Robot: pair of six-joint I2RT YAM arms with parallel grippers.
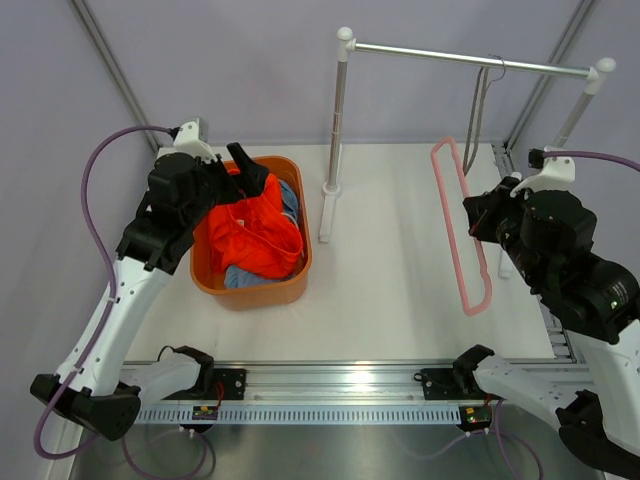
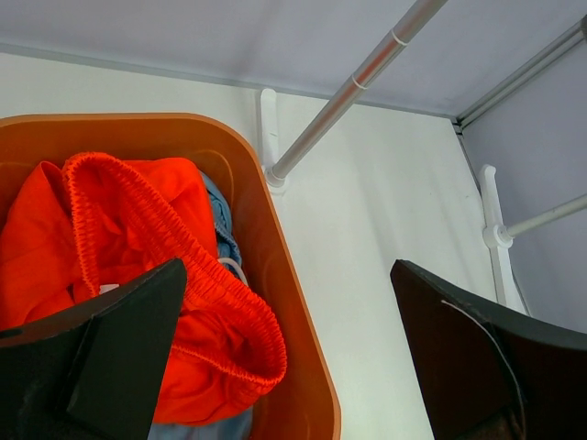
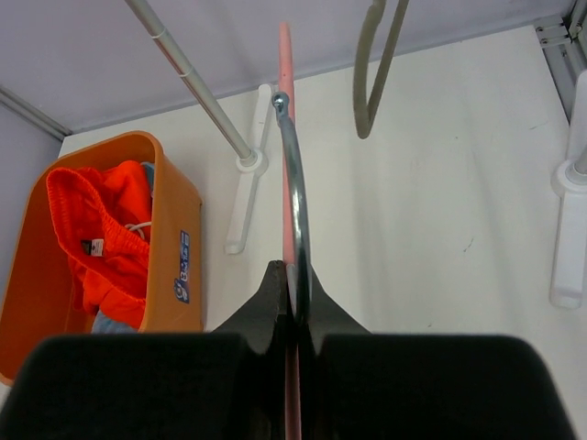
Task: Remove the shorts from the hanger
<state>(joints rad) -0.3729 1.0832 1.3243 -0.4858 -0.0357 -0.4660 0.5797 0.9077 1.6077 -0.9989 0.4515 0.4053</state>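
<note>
Lying crumpled in the orange bin (image 1: 300,282) at the table's (image 1: 400,260) left side, the orange shorts (image 1: 255,235) are sitting on top with their elastic waistband uppermost, and the light blue shorts (image 1: 238,279) are peeking out beneath them (only slivers are showing). The left gripper (image 1: 238,178) is hovering just over the bin's far end, its fingers spread wide and holding nothing. Well apart on the right, the right gripper (image 3: 293,284) is pinching its closed fingers on the metal hook (image 3: 299,183) of a pink hanger (image 1: 476,309), while a grey hanger (image 1: 478,110) is dangling from the rail (image 1: 440,56).
</note>
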